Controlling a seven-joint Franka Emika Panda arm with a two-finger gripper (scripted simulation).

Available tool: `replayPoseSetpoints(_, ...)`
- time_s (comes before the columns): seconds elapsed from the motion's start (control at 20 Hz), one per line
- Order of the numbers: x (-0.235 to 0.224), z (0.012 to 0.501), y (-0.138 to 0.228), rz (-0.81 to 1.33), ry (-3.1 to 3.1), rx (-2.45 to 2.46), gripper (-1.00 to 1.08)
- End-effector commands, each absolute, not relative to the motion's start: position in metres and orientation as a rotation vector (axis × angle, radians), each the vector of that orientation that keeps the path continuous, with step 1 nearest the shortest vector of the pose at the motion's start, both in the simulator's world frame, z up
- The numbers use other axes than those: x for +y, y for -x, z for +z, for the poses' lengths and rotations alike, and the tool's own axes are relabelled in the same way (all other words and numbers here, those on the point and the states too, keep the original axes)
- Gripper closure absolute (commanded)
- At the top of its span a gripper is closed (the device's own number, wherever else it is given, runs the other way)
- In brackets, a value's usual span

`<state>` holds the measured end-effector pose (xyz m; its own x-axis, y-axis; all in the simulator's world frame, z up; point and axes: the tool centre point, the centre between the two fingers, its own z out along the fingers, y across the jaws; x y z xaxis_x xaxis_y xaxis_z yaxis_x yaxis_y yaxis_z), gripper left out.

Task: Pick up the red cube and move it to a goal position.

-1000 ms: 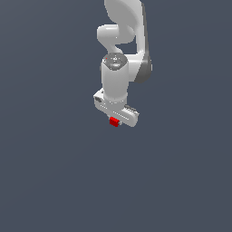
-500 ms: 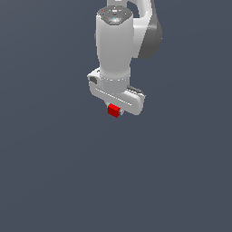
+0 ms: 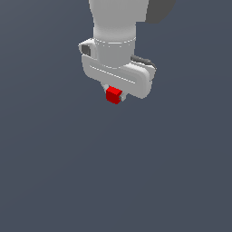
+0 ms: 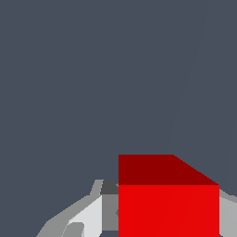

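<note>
The red cube (image 3: 113, 95) sits between the fingers under my white gripper (image 3: 114, 94), held well above the grey surface in the exterior view. The gripper is shut on it. The wide white hand hides most of the fingers from that view. In the wrist view the red cube (image 4: 167, 203) fills the near part of the picture, with a grey finger (image 4: 107, 208) against one side and the other finger (image 4: 227, 213) against the opposite side. No goal marker shows in either view.
Plain dark grey ground (image 3: 113, 181) fills both views. The white arm (image 3: 118, 22) rises out of the exterior view's upper edge.
The gripper and the red cube have come much closer to the exterior camera and look larger. The cube has stayed held between the fingers.
</note>
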<state>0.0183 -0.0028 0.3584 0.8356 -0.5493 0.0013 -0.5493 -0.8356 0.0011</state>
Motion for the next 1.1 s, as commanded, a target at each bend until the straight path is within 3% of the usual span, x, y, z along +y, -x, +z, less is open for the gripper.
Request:
replayPoseSetpoints(0.0, -0.003, 0.379, -0.023, 0.000, -3.009, -0.899, 1.08)
replayPoseSetpoints(0.55, -0.002, 0.445, -0.041, 0.000, -3.010, -0.898, 1.08)
replayPoseSetpoints(1.05, -0.002, 0.473, -0.050, 0.000, -3.010, -0.898, 1.08)
